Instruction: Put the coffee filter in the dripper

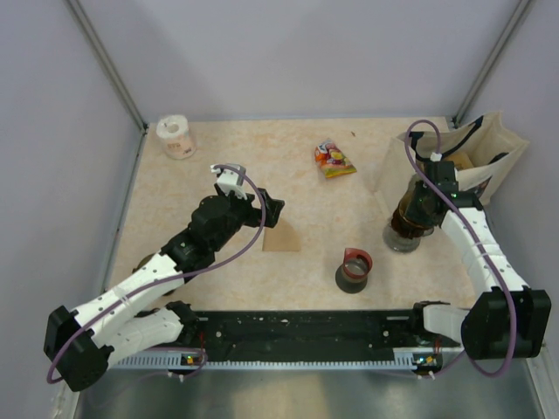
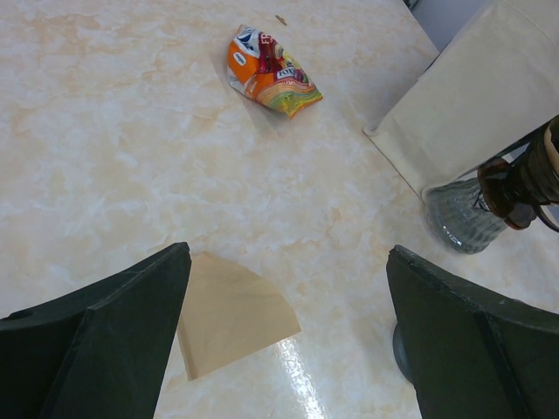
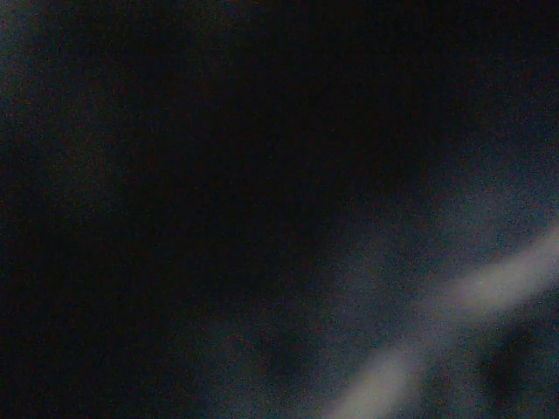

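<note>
Left gripper [image 2: 288,253] hovers well above the table [image 1: 218,175] with its fingers [image 2: 105,340] spread as wide as they go and nothing between them. This reads as an approach for a pick, since the coffee filter [image 2: 231,310] lies just beside the left-hand finger, one edge hidden behind it. The filter is in the middle of the table, flat on the surface and well apart from the dripper [image 1: 406,218]. It is a tan paper wedge with a rounded far edge, folded shut, thin, not yet opened into a cone. Judgement: a sheet this flat will be hard to nip off the table, so a fingertip likely has to catch an edge. The dripper sits on top of a clear glass cup [image 2: 463,214] at the right side, next to a paper bag [image 1: 485,148]. It shows as a translucent brown cone, mouth upward, presumably set there so the filter can drop in from above. Right gripper [image 1: 417,208] is down at the dripper, probably steadying or positioning it. Its wrist camera shows only darkness and the overhead view is blocked by the arm, so I cannot tell whether its slightly parted fingers hold anything. A black cup with a red rim [image 1: 354,271] stands near the front, between filter and dripper, and is a possible obstacle on the carry. A snack packet [image 2: 271,72] lies further back, out of the way.
</note>
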Tool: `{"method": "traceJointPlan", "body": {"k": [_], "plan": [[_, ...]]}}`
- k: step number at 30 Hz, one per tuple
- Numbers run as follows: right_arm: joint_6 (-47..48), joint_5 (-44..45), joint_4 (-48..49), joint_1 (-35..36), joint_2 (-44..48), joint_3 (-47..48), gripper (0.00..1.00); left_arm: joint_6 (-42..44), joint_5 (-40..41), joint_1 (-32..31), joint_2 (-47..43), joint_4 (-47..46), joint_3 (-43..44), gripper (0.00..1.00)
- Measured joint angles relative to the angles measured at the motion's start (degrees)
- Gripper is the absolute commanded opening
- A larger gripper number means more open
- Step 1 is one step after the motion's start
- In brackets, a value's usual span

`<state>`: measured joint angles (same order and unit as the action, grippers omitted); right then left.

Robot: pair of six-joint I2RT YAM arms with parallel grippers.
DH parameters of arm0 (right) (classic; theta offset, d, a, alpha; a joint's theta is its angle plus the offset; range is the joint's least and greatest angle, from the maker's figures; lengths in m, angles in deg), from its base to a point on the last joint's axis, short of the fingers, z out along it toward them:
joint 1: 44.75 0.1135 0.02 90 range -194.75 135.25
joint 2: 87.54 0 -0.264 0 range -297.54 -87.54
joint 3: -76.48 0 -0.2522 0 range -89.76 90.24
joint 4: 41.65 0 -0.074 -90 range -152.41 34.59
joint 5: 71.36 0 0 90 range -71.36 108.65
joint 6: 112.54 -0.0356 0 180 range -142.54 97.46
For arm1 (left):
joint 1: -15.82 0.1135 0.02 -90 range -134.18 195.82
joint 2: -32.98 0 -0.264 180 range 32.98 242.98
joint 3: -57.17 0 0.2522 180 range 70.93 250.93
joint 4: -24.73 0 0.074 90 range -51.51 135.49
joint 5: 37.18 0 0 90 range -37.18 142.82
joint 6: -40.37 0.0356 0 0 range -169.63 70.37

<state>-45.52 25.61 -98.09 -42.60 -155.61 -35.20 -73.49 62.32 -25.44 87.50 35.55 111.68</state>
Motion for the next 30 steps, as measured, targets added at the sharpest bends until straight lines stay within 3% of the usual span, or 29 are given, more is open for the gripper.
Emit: {"method": "traceJointPlan", "body": {"k": [8,15,18,30], "plan": [[-0.1,-0.8,0.0,0.0,-0.1,0.0,0.13,0.0,0.0,0.0,0.0,0.0,0.0,0.99],[-0.2,-1.1,-0.5,0.0,-0.1,1.1,0.12,0.0,0.0,0.0,0.0,0.0,0.0,0.99],[-0.2,-1.1,-1.3,0.0,-0.1,1.9,0.18,0.0,0.0,0.0,0.0,0.0,0.0,0.99],[-0.2,-2.4,-3.7,0.0,0.8,3.8,0.18,0.0,-0.1,0.0,0.0,0.0,0.0,0.99]]}}
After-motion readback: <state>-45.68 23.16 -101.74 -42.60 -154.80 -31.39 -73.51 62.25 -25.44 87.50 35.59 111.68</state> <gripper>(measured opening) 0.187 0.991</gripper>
